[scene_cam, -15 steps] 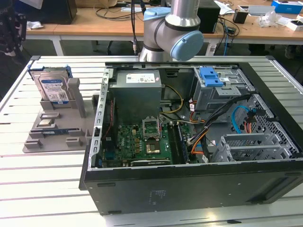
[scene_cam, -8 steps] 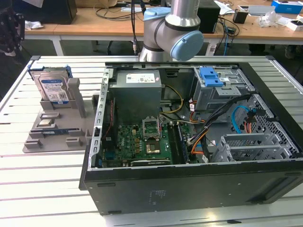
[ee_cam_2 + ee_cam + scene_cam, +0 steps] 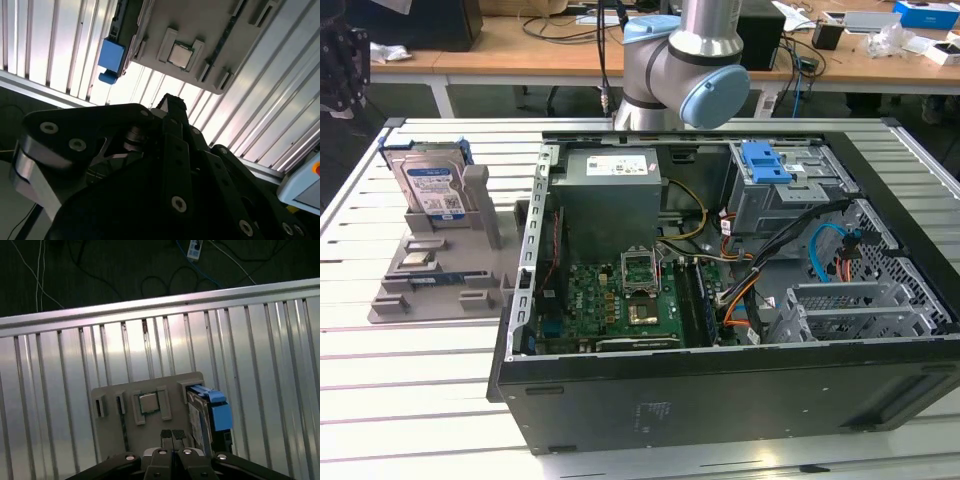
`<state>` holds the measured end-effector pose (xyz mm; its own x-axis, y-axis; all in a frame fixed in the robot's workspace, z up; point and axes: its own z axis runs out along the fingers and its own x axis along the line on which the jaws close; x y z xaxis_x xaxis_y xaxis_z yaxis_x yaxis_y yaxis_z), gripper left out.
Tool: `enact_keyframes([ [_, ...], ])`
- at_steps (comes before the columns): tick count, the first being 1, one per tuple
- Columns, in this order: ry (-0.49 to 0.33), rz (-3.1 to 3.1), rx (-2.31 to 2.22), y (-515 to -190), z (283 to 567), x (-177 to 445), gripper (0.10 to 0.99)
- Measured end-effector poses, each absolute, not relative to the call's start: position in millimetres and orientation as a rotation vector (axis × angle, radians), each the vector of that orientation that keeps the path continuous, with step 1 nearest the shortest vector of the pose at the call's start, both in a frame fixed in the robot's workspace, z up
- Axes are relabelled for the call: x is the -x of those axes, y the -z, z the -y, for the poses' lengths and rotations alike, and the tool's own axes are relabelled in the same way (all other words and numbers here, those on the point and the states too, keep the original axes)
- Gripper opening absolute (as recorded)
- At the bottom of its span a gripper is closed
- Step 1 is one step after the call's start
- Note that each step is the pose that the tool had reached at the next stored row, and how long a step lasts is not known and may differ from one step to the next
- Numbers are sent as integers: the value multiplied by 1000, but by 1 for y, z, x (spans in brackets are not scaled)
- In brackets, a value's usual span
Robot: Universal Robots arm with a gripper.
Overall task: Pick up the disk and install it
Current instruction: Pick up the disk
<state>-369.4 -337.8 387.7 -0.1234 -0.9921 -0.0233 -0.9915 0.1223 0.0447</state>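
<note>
My claw hovers over the grey holder, fingertips pressed together and empty. The disk stands upright in the holder's end slot.

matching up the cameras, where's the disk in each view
exterior view: the disk stands on edge in the grey tray, on the exterior view's left of the computer case.
first wrist view: disk at the tray's edge, near the square chip.
second wrist view: its blue frame shows at the tray's edge.
shared landmark: the grey tray holding the square chip.
</note>
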Motion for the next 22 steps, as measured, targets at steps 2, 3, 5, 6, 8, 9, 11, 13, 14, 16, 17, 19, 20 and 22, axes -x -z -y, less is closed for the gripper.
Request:
enact_keyframes([
  [2,76,2320,-2098,-388,338,369,106],
  [3,76,2315,-2103,-388,338,369,106],
  [5,76,2315,-2103,-388,338,369,106],
  [6,76,2315,-2103,-388,338,369,106],
  [8,76,2315,-2103,-388,338,369,106],
  [9,76,2315,-2104,-388,338,369,106],
  [11,76,2315,-2104,-388,338,369,114],
  [13,76,2314,-2104,-388,338,369,294],
  [14,76,2314,-2104,-388,338,369,353],
  [16,76,2314,-2104,-388,338,369,482],
  [17,76,2314,-2104,-388,338,369,482],
  [19,76,2314,-2105,-388,338,369,482],
  [20,76,2314,-2105,-388,338,369,482],
  [22,76,2314,-2105,-388,338,369,482],
])
